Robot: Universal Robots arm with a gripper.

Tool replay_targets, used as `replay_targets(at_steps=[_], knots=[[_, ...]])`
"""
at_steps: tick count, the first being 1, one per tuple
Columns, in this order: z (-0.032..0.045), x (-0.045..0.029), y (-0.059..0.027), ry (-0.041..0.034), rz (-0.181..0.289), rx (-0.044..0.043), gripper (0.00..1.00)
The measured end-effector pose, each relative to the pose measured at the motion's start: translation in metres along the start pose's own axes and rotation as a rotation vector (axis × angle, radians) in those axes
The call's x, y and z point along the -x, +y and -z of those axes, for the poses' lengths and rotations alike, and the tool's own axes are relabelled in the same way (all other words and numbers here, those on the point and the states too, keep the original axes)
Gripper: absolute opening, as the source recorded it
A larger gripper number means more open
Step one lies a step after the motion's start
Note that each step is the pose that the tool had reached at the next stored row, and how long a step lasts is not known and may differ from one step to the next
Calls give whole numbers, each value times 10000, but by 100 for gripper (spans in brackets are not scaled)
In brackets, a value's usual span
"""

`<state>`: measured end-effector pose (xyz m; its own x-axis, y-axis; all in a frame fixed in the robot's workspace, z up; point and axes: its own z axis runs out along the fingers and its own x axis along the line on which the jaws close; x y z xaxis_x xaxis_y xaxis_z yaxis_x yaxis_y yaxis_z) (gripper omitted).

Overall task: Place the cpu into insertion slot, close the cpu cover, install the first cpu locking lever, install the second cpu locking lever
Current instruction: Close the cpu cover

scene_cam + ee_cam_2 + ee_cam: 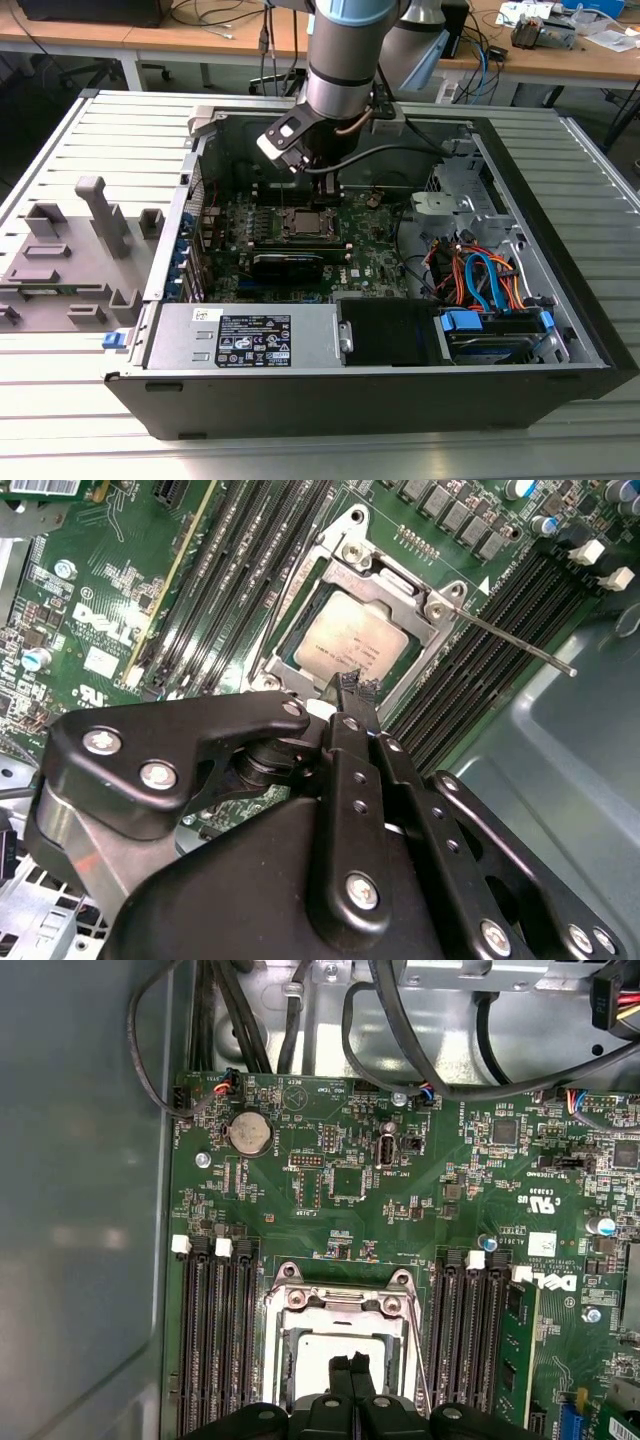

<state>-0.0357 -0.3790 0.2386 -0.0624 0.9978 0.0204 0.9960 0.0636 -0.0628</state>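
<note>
Slatted metal surface [60, 400] carries an open computer case [400, 400], mid-frame in the exterior view. The arm [340, 70] reaches down into it from the upper centre. Green motherboard [350, 1210] on the case floor. Insertion slot [303, 222] at frame centre holds the cpu [345, 640]. The cpu cover [395, 575] lies flat around it, and the chip shows through the window. A thin lever rod [510, 642] angles out over the memory slots [450, 700]. The fingers [347, 695] are together and grip nothing, with their tips at the cpu's near edge. Whether they touch it is unclear.
</note>
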Motion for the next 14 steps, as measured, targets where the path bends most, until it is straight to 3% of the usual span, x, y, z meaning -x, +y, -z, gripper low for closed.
replay_targets(at_steps=[14], knots=[[-26,0,-1,0,0,0,11]])
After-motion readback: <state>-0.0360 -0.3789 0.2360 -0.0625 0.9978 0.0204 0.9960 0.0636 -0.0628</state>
